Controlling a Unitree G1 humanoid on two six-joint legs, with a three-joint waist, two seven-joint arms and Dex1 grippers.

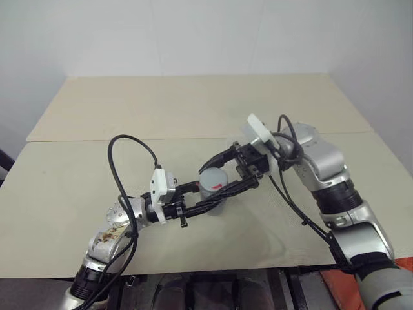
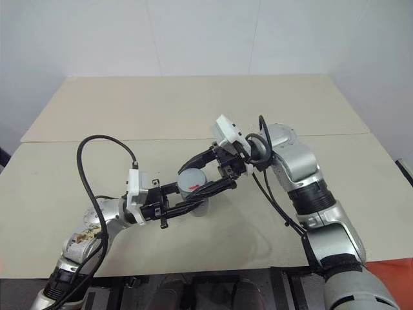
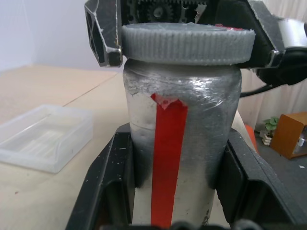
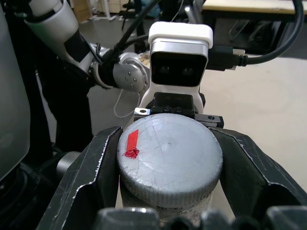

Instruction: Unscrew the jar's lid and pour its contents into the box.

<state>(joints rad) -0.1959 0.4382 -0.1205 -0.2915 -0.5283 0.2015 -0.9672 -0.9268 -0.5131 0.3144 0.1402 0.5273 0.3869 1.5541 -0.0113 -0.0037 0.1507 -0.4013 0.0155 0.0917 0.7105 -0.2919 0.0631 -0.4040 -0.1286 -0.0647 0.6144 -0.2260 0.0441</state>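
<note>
My left end effector (image 1: 206, 201) gripped the small silver-grey cylindrical jar (image 1: 213, 188) with the red stripe above the near middle of the beige table (image 1: 193, 116). My right end effector (image 1: 222, 173) clamped its ribbed grey round lid (image 4: 169, 160), still on the jar. The shallow clear plastic box (image 3: 43, 136) lay on the table beside.

Left arm comes in from the lower left, forearm angled toward the middle, wrist bent so the left gripper (image 1: 208, 197) points to the robot's right, close to level. Its two black fingers (image 3: 108, 182) are clamped against opposite sides of the jar (image 3: 180, 143), low on the body, holding it upright.

Right arm comes in from the lower right, elbow raised, wrist turned sharply inward so the right gripper (image 1: 222, 174) points to the robot's left and slightly downward. Its fingers (image 4: 91, 172) are closed on the rim of the lid (image 4: 170, 160) from either side.

Both grippers meet near the centre, right above left.
</note>
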